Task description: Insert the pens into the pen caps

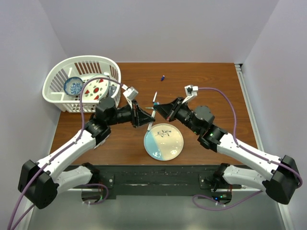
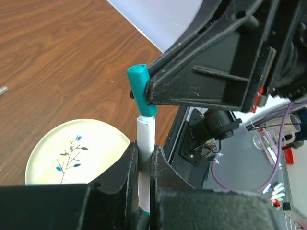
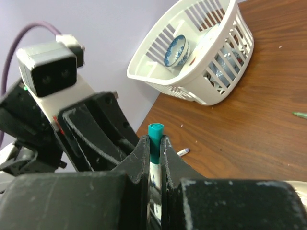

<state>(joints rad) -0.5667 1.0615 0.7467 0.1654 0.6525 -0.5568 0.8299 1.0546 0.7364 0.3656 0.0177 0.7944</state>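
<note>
My left gripper (image 1: 143,116) (image 2: 145,152) is shut on a white pen (image 2: 146,136), held above the table near the plate. A teal-green pen cap (image 2: 142,91) (image 3: 155,136) sits on the pen's free end, slightly tilted. My right gripper (image 1: 160,111) (image 3: 154,143) is shut on this cap, tip to tip with the left gripper. Another white pen (image 1: 155,99) lies on the table just behind the grippers. A small purple cap (image 1: 163,77) lies farther back. A purple-tipped pen (image 3: 182,152) shows on the table in the right wrist view.
A round cream and blue plate (image 1: 163,149) (image 2: 53,158) lies in front of the grippers. A white slatted basket (image 1: 57,76) (image 3: 206,91) with a blue bowl (image 1: 73,86) and a strawberry plate stands at the back left. A thin green thing (image 3: 300,114) lies at the right edge of the right wrist view.
</note>
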